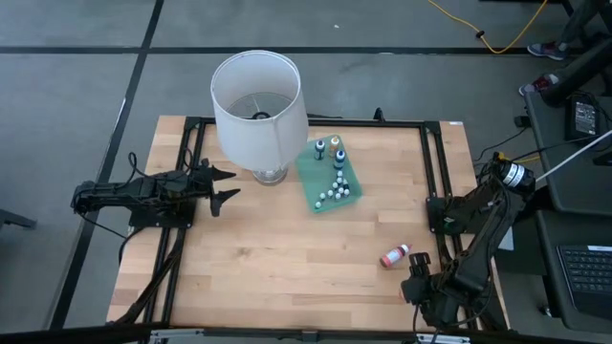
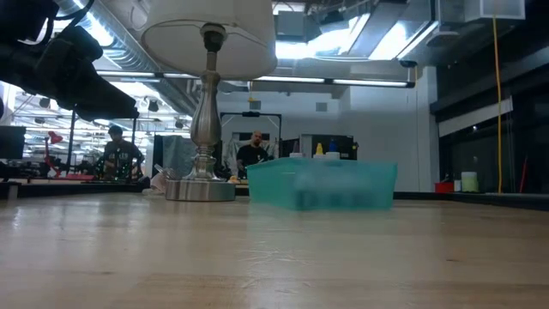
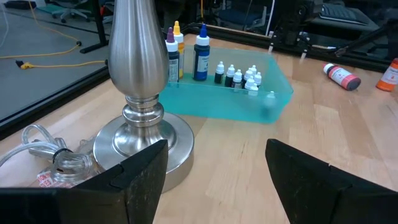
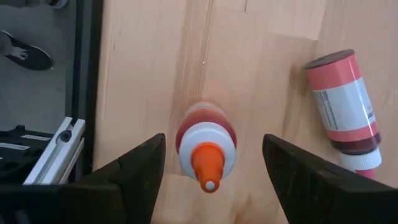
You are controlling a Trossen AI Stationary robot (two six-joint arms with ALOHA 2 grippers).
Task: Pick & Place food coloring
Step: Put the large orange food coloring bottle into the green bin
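Right gripper (image 4: 208,165), we see, hangs open over an upright orange-tipped bottle (image 4: 206,149); left gripper (image 3: 214,177) gapes beside the lamp (image 3: 138,106).

Robotics lab, exposed ceiling ducts (image 2: 129,56), people at benches (image 2: 116,154), floor cables (image 1: 478,29)

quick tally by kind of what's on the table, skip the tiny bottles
lamp: 1
green tray: 1
tall bottles standing in the tray: 3
red bottles outside the tray: 2
total: 7
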